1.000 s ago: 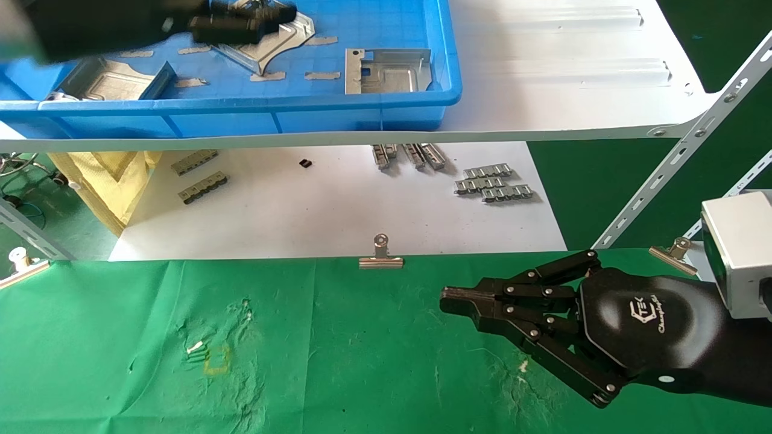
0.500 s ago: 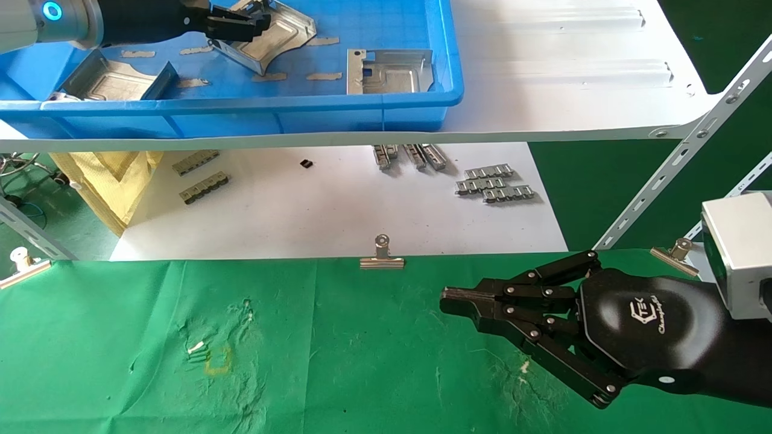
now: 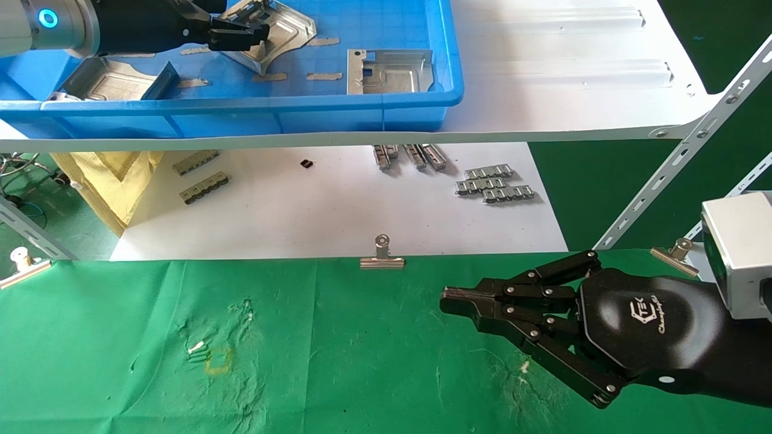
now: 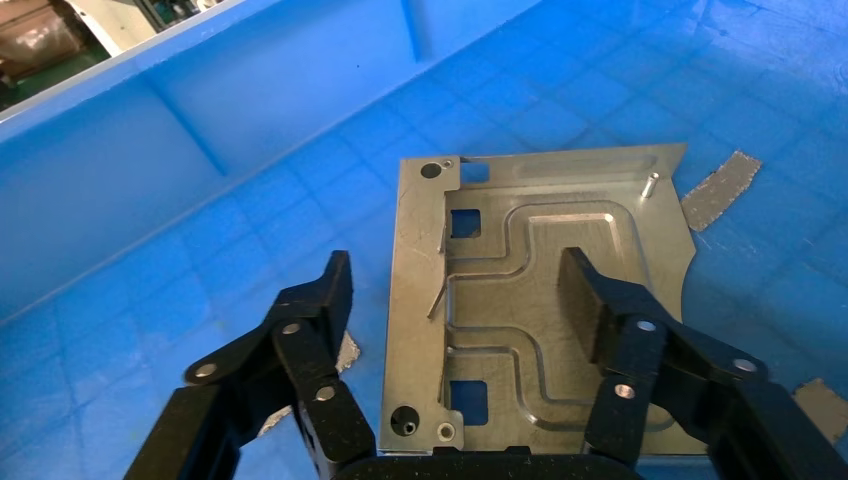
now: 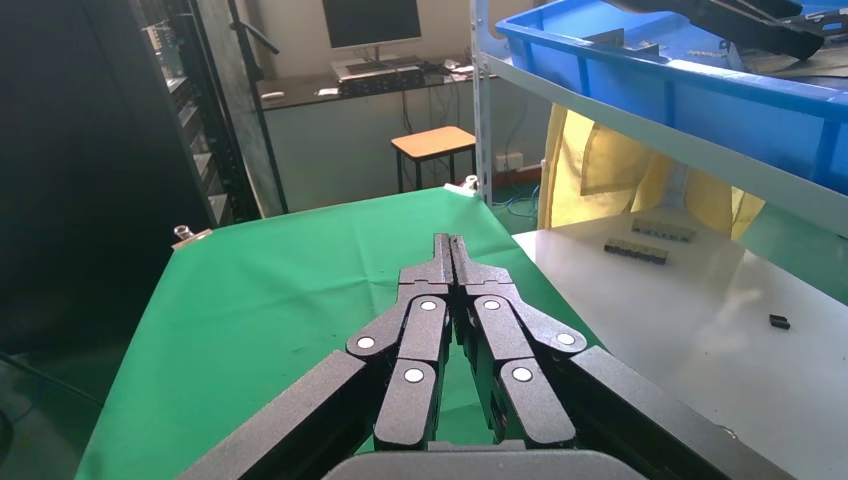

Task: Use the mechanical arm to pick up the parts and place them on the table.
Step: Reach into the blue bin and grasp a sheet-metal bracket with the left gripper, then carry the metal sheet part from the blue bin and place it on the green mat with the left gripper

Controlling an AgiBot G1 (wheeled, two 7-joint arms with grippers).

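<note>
Three silver parts lie in a blue bin (image 3: pixel 301 105) on the shelf: one at the back (image 3: pixel 283 33), one at the right (image 3: pixel 389 71), one at the left (image 3: pixel 111 81). My left gripper (image 3: pixel 241 36) is open over the back part. In the left wrist view the left gripper (image 4: pixel 455 290) straddles that part's (image 4: pixel 530 300) bent-up edge, with one finger (image 4: pixel 320 300) beside the part over the bin floor and the other (image 4: pixel 590 300) over its recess. My right gripper (image 3: pixel 449 298) is shut and empty, high over the green table (image 3: pixel 338 361); it also shows in the right wrist view (image 5: pixel 450 245).
The bin stands on a white shelf board (image 3: pixel 573 72) held by slanted metal struts (image 3: pixel 681 150). Below it a white sheet (image 3: pixel 338 211) carries small grey strips (image 3: pixel 494 184). A binder clip (image 3: pixel 381 256) sits on the table's far edge.
My left gripper has drawn back to the left inside the bin and settled over the back part. The right arm has not moved.
</note>
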